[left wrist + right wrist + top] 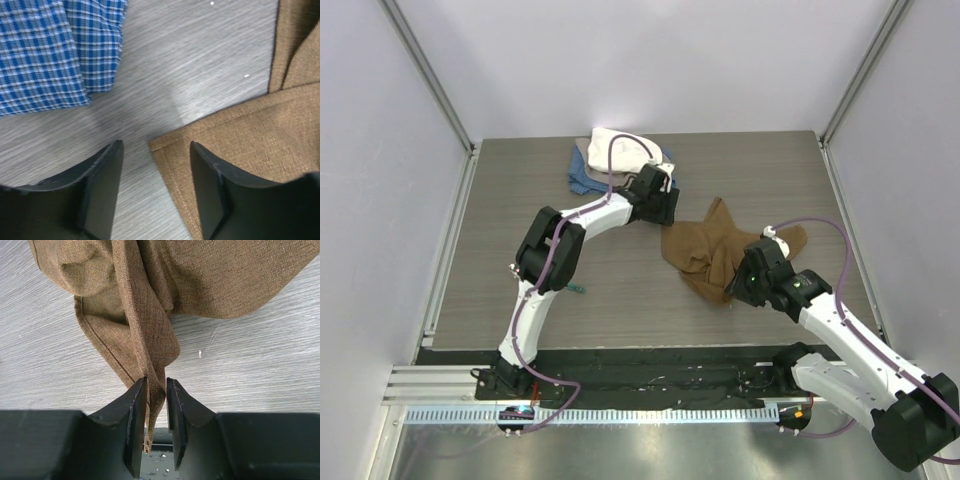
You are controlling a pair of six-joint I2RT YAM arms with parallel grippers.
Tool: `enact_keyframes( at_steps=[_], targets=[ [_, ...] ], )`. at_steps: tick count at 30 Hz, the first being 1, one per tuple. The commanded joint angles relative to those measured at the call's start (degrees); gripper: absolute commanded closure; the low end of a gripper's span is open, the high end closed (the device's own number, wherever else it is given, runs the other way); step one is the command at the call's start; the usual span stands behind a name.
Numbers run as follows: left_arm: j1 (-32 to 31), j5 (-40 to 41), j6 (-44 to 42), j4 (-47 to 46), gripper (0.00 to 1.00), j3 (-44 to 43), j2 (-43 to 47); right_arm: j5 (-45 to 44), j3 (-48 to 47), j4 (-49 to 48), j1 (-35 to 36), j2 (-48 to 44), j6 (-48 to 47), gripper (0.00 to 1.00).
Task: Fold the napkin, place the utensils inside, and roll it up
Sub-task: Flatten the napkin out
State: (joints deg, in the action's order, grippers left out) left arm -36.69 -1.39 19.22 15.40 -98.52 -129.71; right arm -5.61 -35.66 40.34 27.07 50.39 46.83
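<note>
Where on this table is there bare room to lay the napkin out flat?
Bare tabletop: near centre, between the left arm and the napkin; the far right corner beyond the napkin; the far left, beside the blue cloth. Crowded: mid-table, where the left gripper, the napkin and the white cloth sit close, and where the right gripper is around the napkin's edge.

One napkin point(700, 255), one blue cloth point(582, 181), one white cloth point(610, 145), one spoon point(576, 290), two claws point(155, 147) point(156, 385)

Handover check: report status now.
Left gripper open over napkin corner. Right gripper part open around napkin edge. Napkin crumpled. Blue checked cloth beside left gripper, apart from napkin.
</note>
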Motion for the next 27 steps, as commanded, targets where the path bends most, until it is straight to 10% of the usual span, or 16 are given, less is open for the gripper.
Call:
enact_keyframes(
  at_steps=[1,20,27],
  targets=[
    [-1.02,-3.80,1.61,2.00,0.42,1.93,-1.42,-0.02,-0.64,-2.02,0.27,-0.12,-0.25,0.70],
    [-6.11,9.82,2.22,9.30,0.69,-2.29,-6.34,-0.02,-0.46,-3.07,0.35,-0.47,-0.33,0.70],
    [-7.35,11.85,0.82,9.83,1.00,-2.64,-8.01,1.47,-0.46,-3.68,0.35,-1.61,-1.38,0.75]
  ],
)
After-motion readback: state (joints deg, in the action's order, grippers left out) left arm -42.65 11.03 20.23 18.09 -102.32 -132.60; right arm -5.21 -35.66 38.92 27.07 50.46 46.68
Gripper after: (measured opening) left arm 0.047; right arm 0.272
